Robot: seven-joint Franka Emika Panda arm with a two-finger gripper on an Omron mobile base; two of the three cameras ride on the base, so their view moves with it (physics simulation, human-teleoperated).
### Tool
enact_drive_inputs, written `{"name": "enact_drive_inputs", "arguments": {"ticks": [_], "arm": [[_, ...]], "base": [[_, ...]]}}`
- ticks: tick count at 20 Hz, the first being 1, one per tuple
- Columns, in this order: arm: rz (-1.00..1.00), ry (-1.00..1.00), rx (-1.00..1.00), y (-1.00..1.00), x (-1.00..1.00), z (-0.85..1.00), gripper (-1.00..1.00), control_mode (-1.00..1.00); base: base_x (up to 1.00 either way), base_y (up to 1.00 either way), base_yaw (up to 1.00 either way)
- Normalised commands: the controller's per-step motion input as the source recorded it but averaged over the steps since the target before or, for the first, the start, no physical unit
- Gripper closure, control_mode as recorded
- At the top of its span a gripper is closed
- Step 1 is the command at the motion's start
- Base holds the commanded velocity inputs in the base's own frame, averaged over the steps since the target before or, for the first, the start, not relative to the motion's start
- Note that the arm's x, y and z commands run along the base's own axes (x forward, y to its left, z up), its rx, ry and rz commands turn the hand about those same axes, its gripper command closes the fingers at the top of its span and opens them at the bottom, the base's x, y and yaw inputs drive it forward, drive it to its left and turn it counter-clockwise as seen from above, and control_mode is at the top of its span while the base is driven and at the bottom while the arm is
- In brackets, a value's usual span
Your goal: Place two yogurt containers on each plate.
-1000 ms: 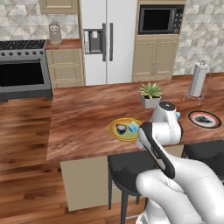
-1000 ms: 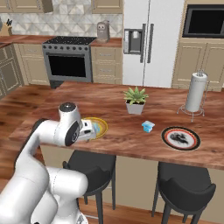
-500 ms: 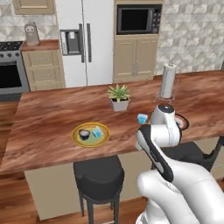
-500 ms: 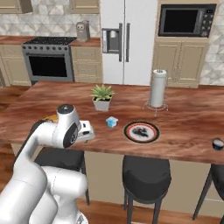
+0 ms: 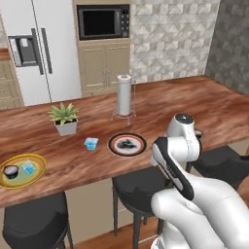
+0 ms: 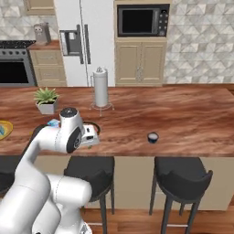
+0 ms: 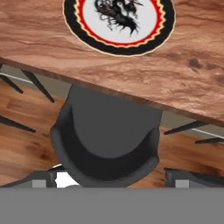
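Yellow plate (image 5: pixel 22 171), far left of the gripper (image 7: pixel 112 177), carries a dark cup (image 5: pixel 10 170) and a blue cup (image 5: pixel 28 168): judged done. Second blue cup (image 5: pixel 91 143) sits on the counter (image 5: pixel 194 104) just left of the white plate (image 5: pixel 127 144), ahead-left of the gripper. White plate is bare, directly ahead. Second dark cup (image 6: pixel 153 137) lies well apart to the gripper's right. Gripper released, holding nothing, hanging over a stool (image 7: pixel 105 144) off the counter edge.
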Motion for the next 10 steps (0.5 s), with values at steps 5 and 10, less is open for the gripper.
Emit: {"name": "enact_drive_inputs", "arguments": {"ticks": [5, 10], "arm": [[0.0, 0.0, 0.0, 0.0, 0.0, 0.0, -1.0, 1.0], [0.0, 0.0, 0.0, 0.0, 0.0, 0.0, -1.0, 1.0]], "base": [[0.03, -0.39, -0.04], [0.28, 0.17, 0.14]]}}
